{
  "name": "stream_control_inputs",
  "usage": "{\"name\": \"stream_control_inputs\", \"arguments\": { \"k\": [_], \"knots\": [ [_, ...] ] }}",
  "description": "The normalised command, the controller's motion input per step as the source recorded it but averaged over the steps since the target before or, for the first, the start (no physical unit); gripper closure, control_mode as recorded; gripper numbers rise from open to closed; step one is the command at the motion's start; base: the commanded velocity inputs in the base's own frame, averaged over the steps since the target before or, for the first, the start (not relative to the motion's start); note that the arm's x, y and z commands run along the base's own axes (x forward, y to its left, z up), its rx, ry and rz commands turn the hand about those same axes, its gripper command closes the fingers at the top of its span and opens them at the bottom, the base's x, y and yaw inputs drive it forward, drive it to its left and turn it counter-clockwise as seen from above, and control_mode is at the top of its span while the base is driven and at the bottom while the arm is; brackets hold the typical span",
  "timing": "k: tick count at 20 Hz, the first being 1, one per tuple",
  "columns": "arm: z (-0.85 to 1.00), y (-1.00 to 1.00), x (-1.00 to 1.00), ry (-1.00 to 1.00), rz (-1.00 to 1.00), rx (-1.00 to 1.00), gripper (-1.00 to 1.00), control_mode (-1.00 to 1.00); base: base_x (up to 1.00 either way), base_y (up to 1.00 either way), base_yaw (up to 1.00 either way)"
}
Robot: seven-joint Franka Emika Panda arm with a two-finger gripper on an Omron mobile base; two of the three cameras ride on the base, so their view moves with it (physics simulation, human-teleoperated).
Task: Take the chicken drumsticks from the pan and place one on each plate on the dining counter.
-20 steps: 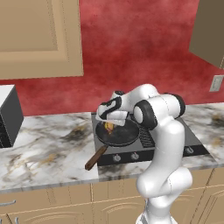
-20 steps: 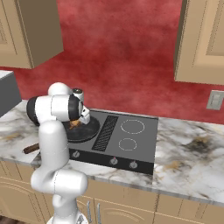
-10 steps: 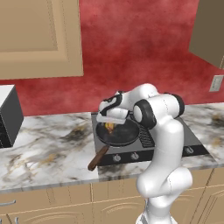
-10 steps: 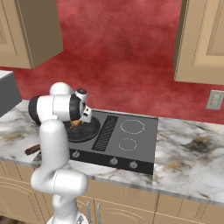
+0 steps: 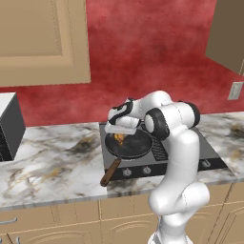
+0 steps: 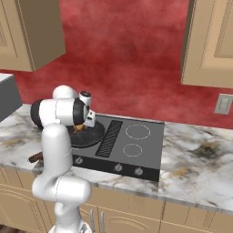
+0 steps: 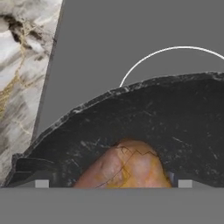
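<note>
Gripper [image 5: 120,129] hangs just over the near-left part of the pan [image 5: 136,145], its two fingers spread wide. In the hand view, a chicken drumstick [image 7: 124,168] lies directly below, between the finger tips: a rounded, glossy lump, reddish-brown shading to golden-yellow, with fine crack lines across its skin. From the left base view it appears as a small orange-yellow patch [image 5: 119,138] inside the pan; whether one or both drumsticks lie there cannot be told. Round and dark grey-black, the pan has a matte, faintly scratched inner wall and a long brown wooden handle [image 5: 110,172] reaching toward the counter's front edge. It sits on the left burner of a flat black glass cooktop [image 6: 136,145], whose right zones are marked by thin white rings, with a ribbed vent strip at centre and round knobs along the front. White-grey marbled countertop [image 5: 52,159] with dark and tan veins surrounds it. No lettering is legible.
</note>
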Motion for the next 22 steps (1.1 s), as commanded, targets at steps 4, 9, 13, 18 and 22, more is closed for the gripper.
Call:
{"name": "stream_control_inputs", "arguments": {
  "k": [4, 9, 13, 18, 22],
  "knots": [
    [-0.40, 0.17, -0.30, 0.04, 0.00, 0.00, 1.00, -1.00, 0.00, 0.00, 0.00],
    [-0.12, 0.02, -0.28, 0.01, 0.01, 0.00, 1.00, -1.00, 0.00, 0.00, 0.00],
    [0.46, -0.17, -0.23, -0.03, 0.03, 0.00, 1.00, -1.00, 0.00, 0.00, 0.00],
    [0.79, -0.28, -0.48, -0.04, 0.00, 0.00, 1.00, -1.00, 0.00, 0.00, 0.00],
    [0.68, -0.32, -0.69, 0.00, 0.00, 0.00, 1.00, -1.00, 0.00, 0.00, 0.00]
  ]
}}
